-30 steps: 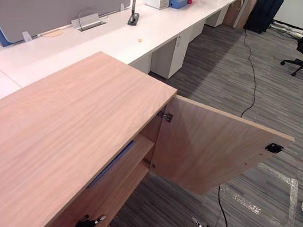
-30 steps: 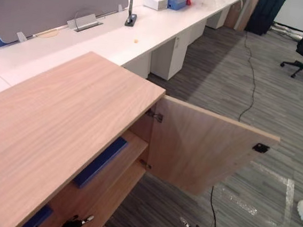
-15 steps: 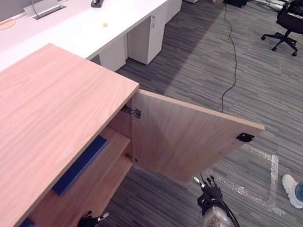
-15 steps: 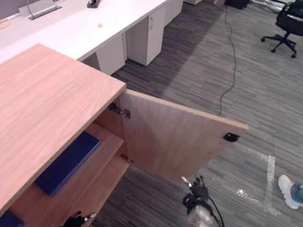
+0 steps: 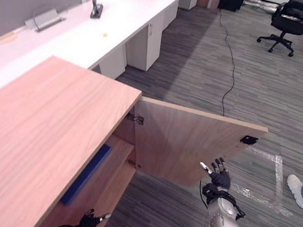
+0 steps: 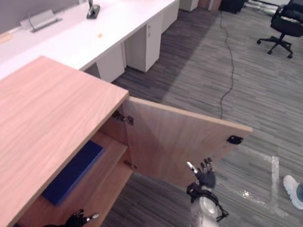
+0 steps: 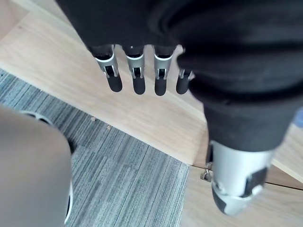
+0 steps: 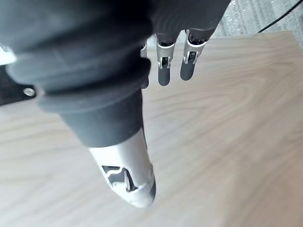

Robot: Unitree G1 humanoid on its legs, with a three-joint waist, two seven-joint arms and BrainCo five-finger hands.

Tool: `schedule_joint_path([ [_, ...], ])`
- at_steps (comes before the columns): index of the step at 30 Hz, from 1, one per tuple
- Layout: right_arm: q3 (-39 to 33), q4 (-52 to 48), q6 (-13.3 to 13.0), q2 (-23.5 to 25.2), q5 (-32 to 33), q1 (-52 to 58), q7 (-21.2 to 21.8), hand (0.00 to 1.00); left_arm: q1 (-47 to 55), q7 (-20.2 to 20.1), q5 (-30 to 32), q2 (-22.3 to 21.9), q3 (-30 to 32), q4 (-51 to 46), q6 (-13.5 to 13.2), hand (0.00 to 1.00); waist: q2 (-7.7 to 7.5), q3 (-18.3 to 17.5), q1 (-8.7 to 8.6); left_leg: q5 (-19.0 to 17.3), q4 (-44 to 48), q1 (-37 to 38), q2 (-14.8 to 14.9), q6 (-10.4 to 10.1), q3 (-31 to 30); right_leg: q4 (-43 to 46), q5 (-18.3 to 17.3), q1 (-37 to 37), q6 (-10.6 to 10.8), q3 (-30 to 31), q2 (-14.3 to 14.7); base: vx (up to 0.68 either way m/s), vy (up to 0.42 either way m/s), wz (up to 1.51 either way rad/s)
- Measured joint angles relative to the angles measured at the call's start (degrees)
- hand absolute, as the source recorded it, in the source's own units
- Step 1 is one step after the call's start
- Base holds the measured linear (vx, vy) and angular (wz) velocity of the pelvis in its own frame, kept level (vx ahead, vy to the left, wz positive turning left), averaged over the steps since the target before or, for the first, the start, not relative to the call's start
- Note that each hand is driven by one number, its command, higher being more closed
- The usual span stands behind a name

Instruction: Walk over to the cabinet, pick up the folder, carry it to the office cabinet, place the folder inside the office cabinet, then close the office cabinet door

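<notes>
At the far left a long white counter [image 5: 67, 35] is seen behind the wooden cabinet [image 5: 48, 130]; inside the cabinet, on its shelf, the blue folder [image 6: 73, 171] is laid flat, well in from the shelf's front edge; it is held by neither hand. The left hand [image 6: 78, 220] is kept low by the cabinet's bottom front, its fingers [image 7: 135, 75] straight in a row and nothing between them. Further right the door [image 5: 186, 143] stands wide open on its hinges, a black catch [image 5: 249, 139] fixed near its free corner. The right hand [image 5: 219, 178] is raised by the door's lower outer edge, fingers straight and slightly spread, nothing gripped; whether the wood is touched cannot be told. The placing is judged done and the closing left to do. The folder is judged thin, light and fairly stiff, best taken by its long edge; the door is judged a rigid panel that should swing easily, best pushed flat-handed near the free edge, far from the hinges. At the right edge a person's shoe [image 5: 297, 190] is seen on the floor; an office chair [image 5: 289, 19] stands beyond.
</notes>
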Motion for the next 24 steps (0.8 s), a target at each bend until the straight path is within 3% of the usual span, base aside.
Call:
schedule_joint_path([
  [3, -2.8, -0.3, -0.1, 0.0, 1.8, -0.3, -2.4, 0.0, 0.0, 0.2, -0.2, 0.5, -0.2, -0.1, 0.1, 0.0, -0.36, 0.1, -0.03, 0.1, -0.3, 0.5, -1.1, 0.1, 0.1, -0.2, 0.1, 0.1, 0.4, 0.0, -0.9, 0.01, 0.037, -0.04],
  [9, -7.7, -1.0, -0.1, 0.2, 1.8, -0.6, -5.5, 0.0, -0.1, 0.2, -0.2, 0.5, -0.1, -0.1, 0.5, 0.0, -0.47, 0.2, -0.57, 0.1, -0.3, 0.8, -0.3, 0.2, 0.1, -0.3, 0.1, 0.4, 0.4, -0.1, -0.1, 0.0, -0.05, -0.01],
  [20, -10.7, -0.7, 0.3, -0.9, 0.5, -2.1, -6.7, 0.0, 0.1, 0.1, -0.1, 0.3, 0.0, -0.1, 0.8, 0.0, -0.43, 0.3, -1.31, 0.4, -0.2, 1.0, -0.1, 0.3, 0.3, -0.8, 0.1, 0.8, 0.4, -0.1, 0.2, -0.04, -0.046, -0.01],
  [24, -10.7, 1.8, 0.3, -3.9, 0.3, -5.7, -6.8, 0.0, 0.1, 0.1, -0.2, 0.3, 0.0, -0.3, 0.8, 0.0, -0.44, 0.6, -1.31, 0.9, -0.2, 0.8, -0.2, 0.3, 0.2, -0.8, 0.1, 0.7, 0.4, -0.1, 0.2, -0.07, -0.036, 0.01],
])
